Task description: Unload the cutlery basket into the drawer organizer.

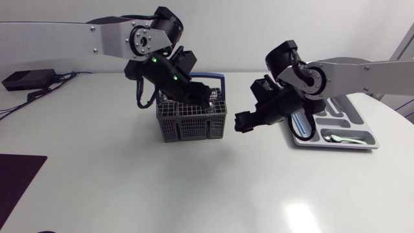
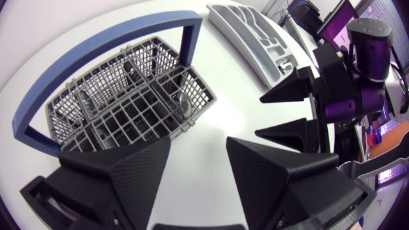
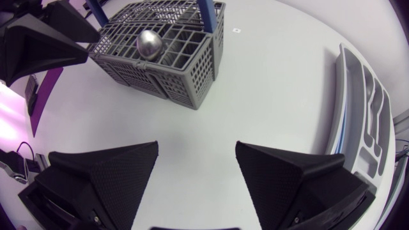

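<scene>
The grey cutlery basket [image 1: 192,120] with a blue handle [image 1: 217,80] stands mid-table. A spoon [image 3: 148,43] stands in it, bowl up; the same spoon [image 2: 183,102] shows in a corner cell. My left gripper [image 1: 210,103] hangs open over the basket's right side, and my left gripper [image 2: 199,144] holds nothing. My right gripper [image 1: 240,123] is open and empty just right of the basket, and my right gripper [image 3: 197,148] faces it. The grey drawer organizer [image 1: 336,147] lies at the right with a utensil [image 1: 343,137] in its front slot.
A black box [image 1: 26,79] with cables sits at the back left. A dark mat [image 1: 16,184] lies at the front left corner. My right arm's elbow [image 1: 304,74] stands over the organizer's left end.
</scene>
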Tool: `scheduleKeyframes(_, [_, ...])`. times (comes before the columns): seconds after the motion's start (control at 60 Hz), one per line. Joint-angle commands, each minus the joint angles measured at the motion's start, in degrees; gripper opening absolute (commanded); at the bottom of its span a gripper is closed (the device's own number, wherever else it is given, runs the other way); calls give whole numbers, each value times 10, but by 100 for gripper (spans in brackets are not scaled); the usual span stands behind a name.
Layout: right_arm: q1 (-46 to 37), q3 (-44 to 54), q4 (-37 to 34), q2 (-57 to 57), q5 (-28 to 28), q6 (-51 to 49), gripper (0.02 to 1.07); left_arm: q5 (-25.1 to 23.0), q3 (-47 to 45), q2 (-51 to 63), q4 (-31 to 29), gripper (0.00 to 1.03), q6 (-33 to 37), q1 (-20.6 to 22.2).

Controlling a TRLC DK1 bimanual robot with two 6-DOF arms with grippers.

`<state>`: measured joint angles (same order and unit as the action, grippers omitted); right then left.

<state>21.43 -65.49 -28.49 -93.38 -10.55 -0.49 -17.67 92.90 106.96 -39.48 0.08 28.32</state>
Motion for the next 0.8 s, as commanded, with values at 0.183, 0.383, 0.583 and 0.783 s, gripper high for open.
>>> scheduleKeyframes(0.183, [7,-33,12,-32,-44,-35,89,3,36,42,19,62,43,0])
scheduleKeyframes(0.383, [5,-45,24,-57,-57,-56,90,3,38,52,34,62,53,-3])
scheduleKeyframes(0.583, [4,-51,26,-68,-62,-58,90,2,52,64,33,55,30,-3])
scheduleKeyframes(0.783, [1,-51,27,-67,-62,-59,90,2,61,76,30,42,8,-4])
